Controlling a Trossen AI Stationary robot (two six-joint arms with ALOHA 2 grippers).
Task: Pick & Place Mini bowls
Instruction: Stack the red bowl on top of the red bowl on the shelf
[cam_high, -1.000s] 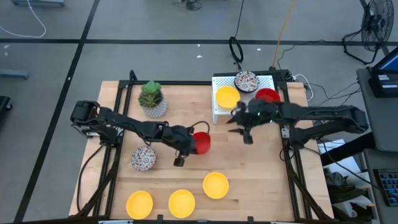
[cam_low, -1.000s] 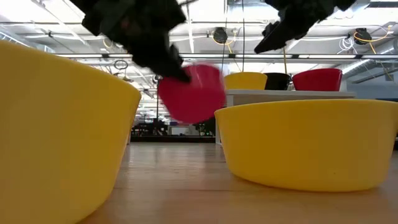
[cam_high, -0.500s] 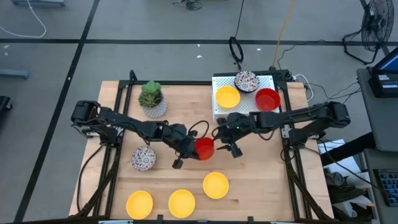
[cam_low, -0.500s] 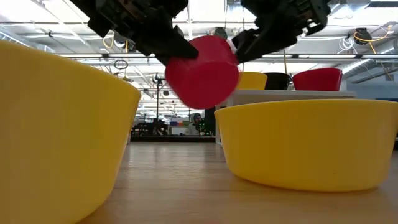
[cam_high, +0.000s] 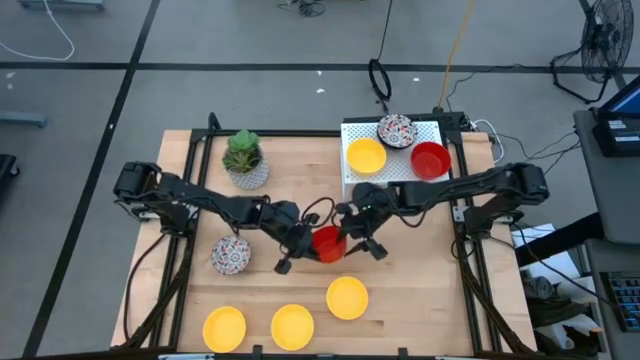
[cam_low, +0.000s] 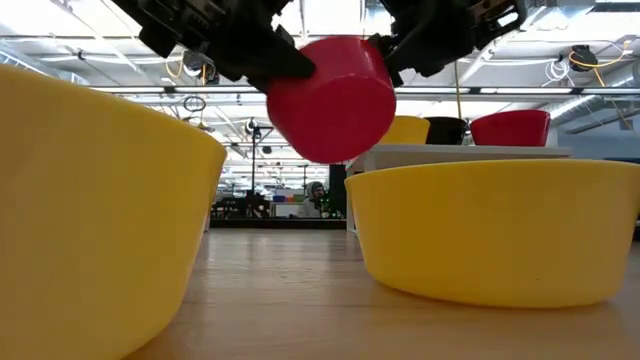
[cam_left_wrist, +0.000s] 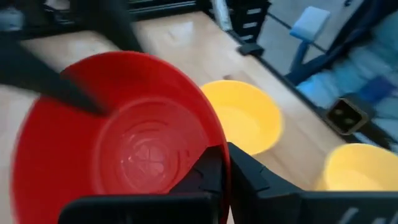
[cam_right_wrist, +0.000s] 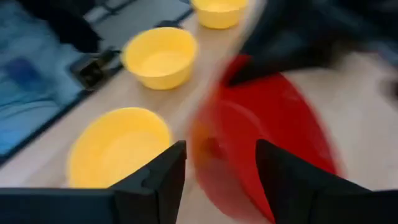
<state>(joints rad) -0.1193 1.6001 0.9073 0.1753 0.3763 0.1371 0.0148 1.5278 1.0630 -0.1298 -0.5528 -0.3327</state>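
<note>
A plain red mini bowl (cam_high: 327, 243) hangs tilted above the table's centre, clear of the wood in the low view. Three yellow mini bowls (cam_high: 291, 324) sit upright along the 6 o'clock edge and a speckled white bowl (cam_high: 230, 255) at 8 o'clock. At 1 o'clock, a white stand (cam_high: 352, 187) carries a yellow bowl (cam_high: 365, 156), a second red bowl (cam_high: 430, 159) and a second speckled bowl (cam_high: 396, 130).

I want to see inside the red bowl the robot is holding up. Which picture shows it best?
The left wrist view: the red bowl fills it, its inside facing the camera. The low view shows only its outside; the high view shows it small between both grippers; the right wrist view shows it blurred.
</note>
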